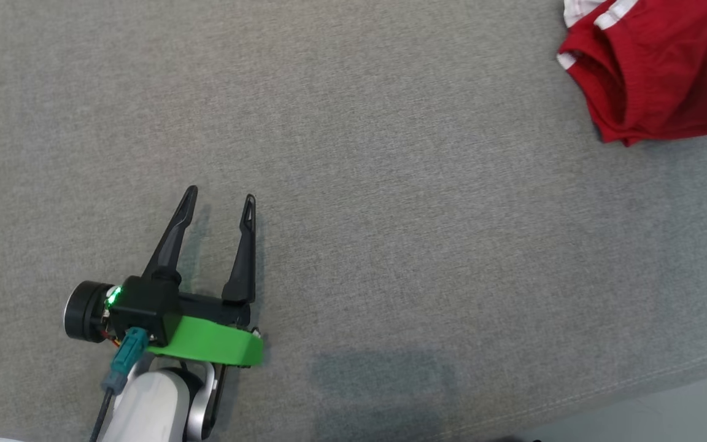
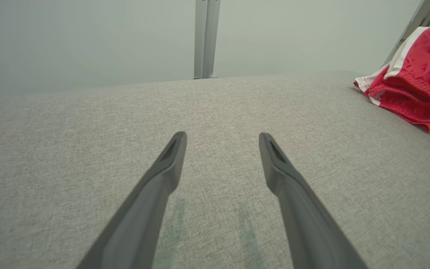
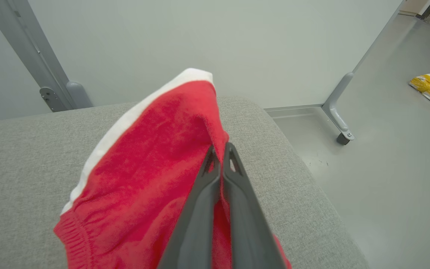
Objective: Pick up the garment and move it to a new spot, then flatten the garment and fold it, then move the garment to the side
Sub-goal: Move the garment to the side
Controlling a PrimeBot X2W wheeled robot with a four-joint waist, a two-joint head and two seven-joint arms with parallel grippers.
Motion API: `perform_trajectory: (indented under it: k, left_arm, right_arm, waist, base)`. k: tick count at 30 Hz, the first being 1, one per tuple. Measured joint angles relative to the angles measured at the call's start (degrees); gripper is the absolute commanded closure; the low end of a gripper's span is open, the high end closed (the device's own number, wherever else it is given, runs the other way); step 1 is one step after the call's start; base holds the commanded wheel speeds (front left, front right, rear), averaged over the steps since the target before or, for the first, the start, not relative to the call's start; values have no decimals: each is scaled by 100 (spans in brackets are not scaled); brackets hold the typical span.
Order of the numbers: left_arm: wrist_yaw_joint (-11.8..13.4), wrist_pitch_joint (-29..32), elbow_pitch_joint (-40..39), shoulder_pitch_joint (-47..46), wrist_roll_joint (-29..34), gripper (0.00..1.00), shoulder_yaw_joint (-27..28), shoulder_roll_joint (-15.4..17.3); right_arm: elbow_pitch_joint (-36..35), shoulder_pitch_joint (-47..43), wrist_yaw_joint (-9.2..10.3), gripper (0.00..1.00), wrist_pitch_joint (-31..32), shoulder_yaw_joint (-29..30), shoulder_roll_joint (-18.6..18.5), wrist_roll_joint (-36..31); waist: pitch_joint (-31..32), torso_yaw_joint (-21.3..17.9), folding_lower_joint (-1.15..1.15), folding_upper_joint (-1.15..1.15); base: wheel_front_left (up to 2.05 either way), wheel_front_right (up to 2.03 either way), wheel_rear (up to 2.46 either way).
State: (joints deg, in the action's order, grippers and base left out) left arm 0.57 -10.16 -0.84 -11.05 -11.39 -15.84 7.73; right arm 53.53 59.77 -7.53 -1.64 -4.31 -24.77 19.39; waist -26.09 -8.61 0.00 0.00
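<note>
Red garment (image 1: 654, 73) with white trim — bunched at the far right of the grey padded surface (image 1: 390, 153), near its edge; right end effector (image 3: 220, 151) clamped on a fold of it, fabric raised in a peak; left end effector (image 1: 220, 195) spread wide, empty, over bare surface — well apart from the garment.

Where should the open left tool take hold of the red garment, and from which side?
Probably the ribbed elastic band of the red garment: it gapes toward the left tool, offering a firm raised edge. Come in low from the robot's left, across the grey cushion, since the right tool is shut on a lifted fold.
</note>
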Motion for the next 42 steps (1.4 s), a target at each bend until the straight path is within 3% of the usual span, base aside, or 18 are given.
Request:
perform_trajectory:
  k: [2, 3, 4, 5, 9, 13, 20, 26, 33, 42]
  left_arm:
    - [4, -1, -18, -27, 1, 0, -22, -7]
    - [15, -2, -15, -32, 1, 0, -26, -4]
    - [26, -10, -15, -43, 1, 0, -32, -5]
    - [27, -25, -14, -49, 1, 0, -35, -5]
    - [44, -57, 19, -82, 0, 0, -57, -13]
    - [59, -103, 86, -101, -11, 0, -54, -25]
    - [97, -208, 219, -110, -104, 0, -20, -62]
    - [165, -361, 506, -115, -322, 0, 237, -90]
    - [248, -460, 901, 148, -572, 0, 506, -186]
    - [294, -488, 1123, 882, -669, 0, 746, -324]
  right_arm:
    - [203, 81, -1, 100, -80, 40, -118, -9]
    - [285, 105, -1, 82, -174, 73, -163, -80]
    - [391, 127, -1, 51, -285, 137, -210, -170]
    - [477, 147, -1, 0, -424, 192, -252, -250]
    - [711, 276, -1, 0, -1035, 448, -289, -567]
    - [813, 311, -1, 0, -1232, 490, -113, -725]
    - [413, 291, -1, 0, -1318, 141, 303, -631]
    - [-274, -52, -1, 0, -1340, -526, 605, -401]
    - [-988, -1022, -1, 0, -1340, -779, 931, 71]
    - [-2067, -2886, 0, 0, -1341, -190, 1386, -168]
  waist:
    - [-86, 108, 0, 0]
    - [-128, 154, 0, 0]
    - [-170, 202, 0, 0]
    - [-206, 242, 0, 0]
    - [-321, 384, 0, 0]
    - [-339, 432, 0, 0]
    - [-142, 339, -1, 0]
    - [217, 280, 0, 0]
    - [833, 309, -1, 0]
    - [1768, 494, -1, 0]
  base:
    - [0, 0, 0]
    - [0, 0, 0]
    - [0, 0, 0]
    - [0, 0, 0]
    - [0, 0, 0]
    - [0, 0, 0]
    - [0, 0, 0]
    - [0, 0, 0]
    - [0, 0, 0]
    - [0, 0, 0]
